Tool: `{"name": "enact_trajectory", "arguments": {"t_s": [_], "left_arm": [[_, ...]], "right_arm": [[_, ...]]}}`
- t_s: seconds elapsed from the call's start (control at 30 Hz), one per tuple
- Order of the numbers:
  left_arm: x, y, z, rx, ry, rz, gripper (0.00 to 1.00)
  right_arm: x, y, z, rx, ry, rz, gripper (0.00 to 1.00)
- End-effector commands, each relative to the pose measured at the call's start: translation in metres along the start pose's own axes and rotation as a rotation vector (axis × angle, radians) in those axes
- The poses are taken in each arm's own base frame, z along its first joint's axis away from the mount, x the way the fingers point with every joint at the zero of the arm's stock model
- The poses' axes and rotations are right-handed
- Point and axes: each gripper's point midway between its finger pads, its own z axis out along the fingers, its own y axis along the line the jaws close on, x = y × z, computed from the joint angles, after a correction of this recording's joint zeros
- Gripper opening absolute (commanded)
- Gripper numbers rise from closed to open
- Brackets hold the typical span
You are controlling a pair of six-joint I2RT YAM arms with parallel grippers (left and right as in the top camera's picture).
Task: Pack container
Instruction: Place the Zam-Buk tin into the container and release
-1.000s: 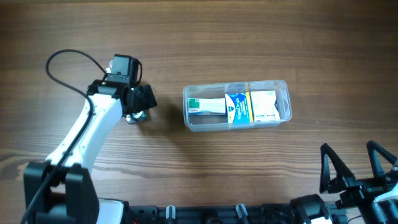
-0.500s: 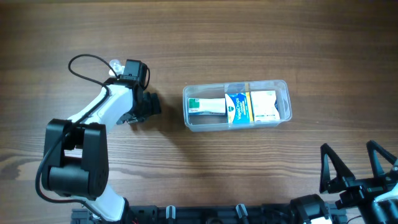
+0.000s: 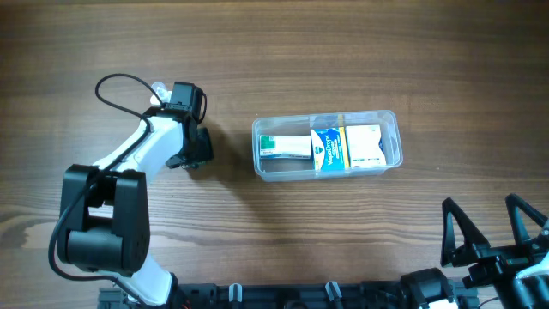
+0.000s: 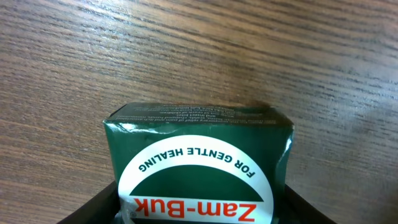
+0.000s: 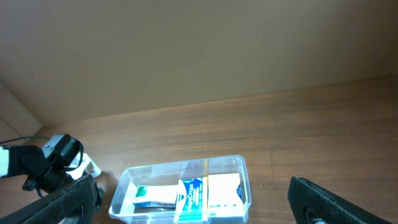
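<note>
Operator, your overhead view placed the clear, rectangular plastic container (image 3: 327, 144) flat on the brown wooden table (image 3: 343, 51), rim up and open to the camera. Its long axis ran left to right across that view, with the short ends facing the two sides of the table. Three cartons lay side by side in it: a white-and-green box (image 3: 285, 146) at the left end, a blue box (image 3: 327, 148) in the middle, and a white-and-yellow box (image 3: 364, 144) at the right end.

Your left gripper (image 3: 196, 146) stood left of the container, near its left end but apart from it. From above it read only as a dark mass, and its load could not be made out. The left wrist view supplied this. A dark green cardboard box (image 4: 198, 168) with a white arc of print and red "Zam-Buk" lettering sat between the two dark fingers (image 4: 93, 211), which pressed on both its sides. The gripper was clamped on that box. The same view showed only table grain beyond the box, and no container.

Your right gripper (image 3: 485, 225) was nearer the camera-side table edge than the container, off its right end and well apart from it. Its fingers were spread wide and held nothing. The right wrist view showed the container (image 5: 180, 186) from the side, with its long axis again across the frame and its walls see-through.
</note>
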Motion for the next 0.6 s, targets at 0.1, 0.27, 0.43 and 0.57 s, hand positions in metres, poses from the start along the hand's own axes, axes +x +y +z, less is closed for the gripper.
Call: {"name": "enact_trajectory", "arguments": {"t_s": [0.1, 0.27, 0.43, 0.57], "left_arm": [[-0.005, -0.029, -0.057, 0.159, -0.063, 0.087, 0.55], [-0.009, -0.069, -0.135, 0.295, -0.247, 0.213, 0.55], [0.023, -0.128, -0.199, 0.424, -0.433, 0.509, 0.56], [0.053, -0.173, -0.214, 0.501, -0.473, 0.653, 0.55]], "right_arm": [[-0.001, -0.003, 0.001, 0.020, -0.003, -0.018, 1.00], [-0.001, -0.003, 0.001, 0.020, -0.003, -0.018, 1.00], [-0.001, -0.003, 0.001, 0.020, -0.003, -0.018, 1.00], [-0.001, -0.003, 0.001, 0.020, -0.003, -0.018, 1.00]]}}
